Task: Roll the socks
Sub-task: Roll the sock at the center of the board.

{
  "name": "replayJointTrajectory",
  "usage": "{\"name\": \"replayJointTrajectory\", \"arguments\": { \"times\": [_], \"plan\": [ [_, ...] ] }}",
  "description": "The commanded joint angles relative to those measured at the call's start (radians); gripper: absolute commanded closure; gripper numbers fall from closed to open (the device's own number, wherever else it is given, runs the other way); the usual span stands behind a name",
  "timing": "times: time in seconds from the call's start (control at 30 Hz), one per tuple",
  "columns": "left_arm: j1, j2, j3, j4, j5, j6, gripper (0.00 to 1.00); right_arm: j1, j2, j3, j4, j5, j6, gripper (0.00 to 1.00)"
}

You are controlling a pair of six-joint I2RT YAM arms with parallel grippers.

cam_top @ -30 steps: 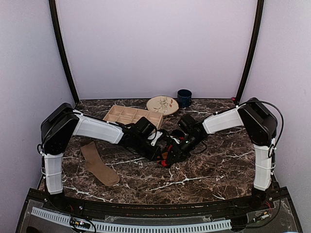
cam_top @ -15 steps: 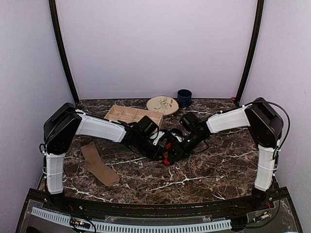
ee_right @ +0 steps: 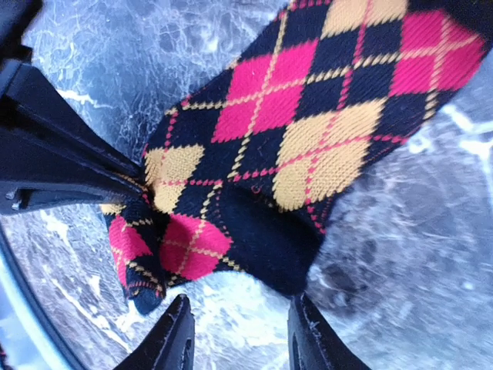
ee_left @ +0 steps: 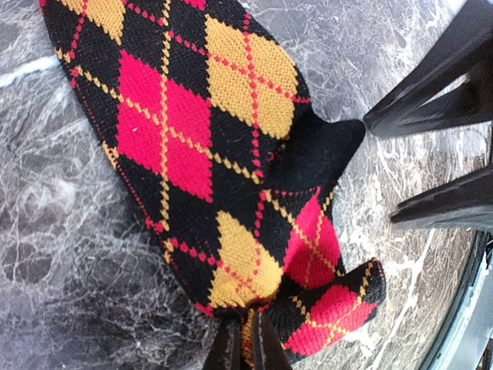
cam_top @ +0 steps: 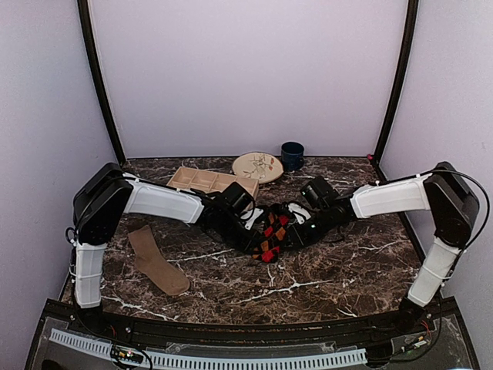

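Note:
A black argyle sock (cam_top: 272, 235) with red and yellow diamonds lies flat on the marble table between the two arms; it fills the left wrist view (ee_left: 208, 146) and the right wrist view (ee_right: 308, 139). My left gripper (ee_left: 245, 347) is shut on the sock's edge near its folded end. My right gripper (ee_right: 240, 339) is open and empty, just off the sock's black heel, fingertips (ee_left: 416, 100) apart from the cloth. A tan sock (cam_top: 156, 260) lies flat at the front left.
A wooden compartment tray (cam_top: 209, 182), a patterned plate (cam_top: 257, 166) and a dark blue mug (cam_top: 292, 154) stand at the back of the table. The table's front edge runs close behind both arm bases.
My right gripper has let go and drawn back to the right, its arm stretching out. The argyle sock now lies spread out and more of it shows. My left gripper stays on it.

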Motion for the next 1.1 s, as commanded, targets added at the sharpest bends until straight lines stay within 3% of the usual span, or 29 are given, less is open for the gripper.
{"name": "replayJointTrajectory", "arguments": {
  "times": [0.0,0.17,0.5,1.07],
  "plan": [
    [-0.013,0.085,-0.003,-0.184,-0.025,0.033,1.0,0.058,-0.085,-0.051,0.07,0.18,-0.096,0.58],
    [-0.006,0.089,0.025,-0.202,-0.018,0.056,1.0,0.153,-0.193,-0.145,0.13,0.373,-0.157,0.55],
    [0.023,0.102,0.052,-0.244,0.079,0.145,0.99,0.328,-0.326,-0.26,0.196,0.567,-0.223,0.51],
    [0.03,0.122,0.04,-0.322,0.157,0.209,1.0,0.505,-0.165,-0.244,0.357,0.716,-0.359,0.45]
  ]
}}
